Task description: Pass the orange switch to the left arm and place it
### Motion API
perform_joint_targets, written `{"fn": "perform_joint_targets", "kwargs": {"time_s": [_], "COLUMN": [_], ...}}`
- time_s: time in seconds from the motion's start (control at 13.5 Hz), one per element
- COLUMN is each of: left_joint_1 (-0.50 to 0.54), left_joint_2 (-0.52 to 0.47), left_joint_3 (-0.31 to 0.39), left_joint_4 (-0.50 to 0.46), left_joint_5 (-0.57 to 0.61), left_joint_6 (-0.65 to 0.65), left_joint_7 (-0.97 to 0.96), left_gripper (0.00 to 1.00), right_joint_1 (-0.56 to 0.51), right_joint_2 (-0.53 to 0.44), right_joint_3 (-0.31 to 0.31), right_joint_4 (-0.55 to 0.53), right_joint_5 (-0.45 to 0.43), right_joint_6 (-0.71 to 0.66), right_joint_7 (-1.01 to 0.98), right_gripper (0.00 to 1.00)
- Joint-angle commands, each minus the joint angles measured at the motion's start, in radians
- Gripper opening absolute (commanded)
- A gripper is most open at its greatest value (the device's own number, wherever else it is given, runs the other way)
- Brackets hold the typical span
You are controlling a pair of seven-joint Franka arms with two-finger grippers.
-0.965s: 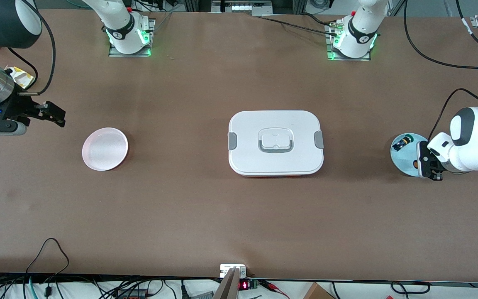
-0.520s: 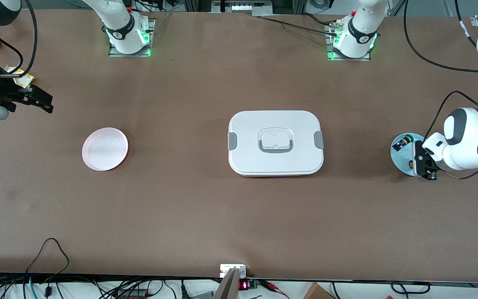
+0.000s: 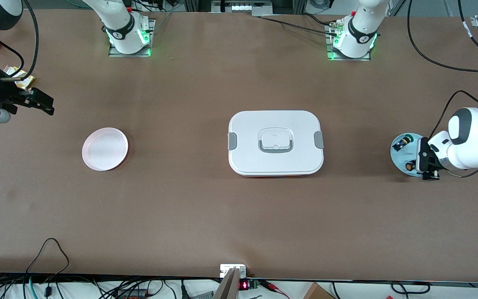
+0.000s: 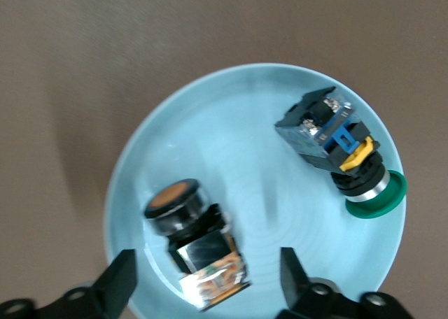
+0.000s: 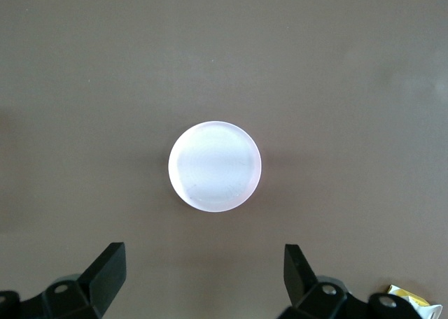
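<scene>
The orange switch (image 4: pixel 196 245) lies on its side on a light blue plate (image 4: pixel 231 144) at the left arm's end of the table, and it also shows in the front view (image 3: pixel 409 166). My left gripper (image 4: pixel 208 277) is open just over the plate, with a finger on either side of the switch's body and not touching it. In the front view the left gripper (image 3: pixel 422 162) hangs over the blue plate (image 3: pixel 401 155). My right gripper (image 3: pixel 48 104) is open and empty in the air near the right arm's end. The white box (image 3: pixel 275 143) sits mid-table, between the arms.
A green-capped black switch (image 4: pixel 343 154) with a blue part shares the blue plate. An empty pink plate (image 3: pixel 105 148) lies toward the right arm's end and shows in the right wrist view (image 5: pixel 215 166). A yellow packet (image 3: pixel 21 79) lies near the right arm.
The left gripper has shifted over the blue plate so the orange switch now shows beside it. The right gripper has drawn back toward its end of the table and now hovers there.
</scene>
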Motion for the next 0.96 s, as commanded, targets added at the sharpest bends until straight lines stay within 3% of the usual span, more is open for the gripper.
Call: {"fn": "perform_joint_targets", "kwargs": {"time_s": [0.0,0.22,0.52,0.89], "left_joint_1": [0.006,-0.001,-0.043,-0.049], "left_joint_2": [-0.030,-0.030,-0.030,-0.036], "left_joint_3": [-0.060,-0.094,-0.154,-0.336], "left_joint_4": [0.076,0.203,0.330,0.383], "left_joint_5": [-0.001,-0.065,-0.109,-0.112], "left_joint_6": [-0.144,-0.388,-0.672,-0.854], "left_joint_7": [0.018,-0.065,-0.390,-0.924], "left_gripper": [1.00,1.00,1.00,1.00], "right_joint_1": [-0.010,-0.009,-0.009,-0.009], "right_joint_2": [0.010,0.012,0.026,0.023], "right_joint_3": [0.003,0.003,0.004,0.003], "right_joint_4": [0.029,0.029,0.029,0.031], "right_joint_5": [0.014,0.017,0.017,0.019], "right_joint_6": [-0.017,-0.016,-0.017,-0.019], "right_joint_7": [-0.023,-0.022,-0.041,-0.040], "right_gripper": [1.00,1.00,1.00,1.00]}}
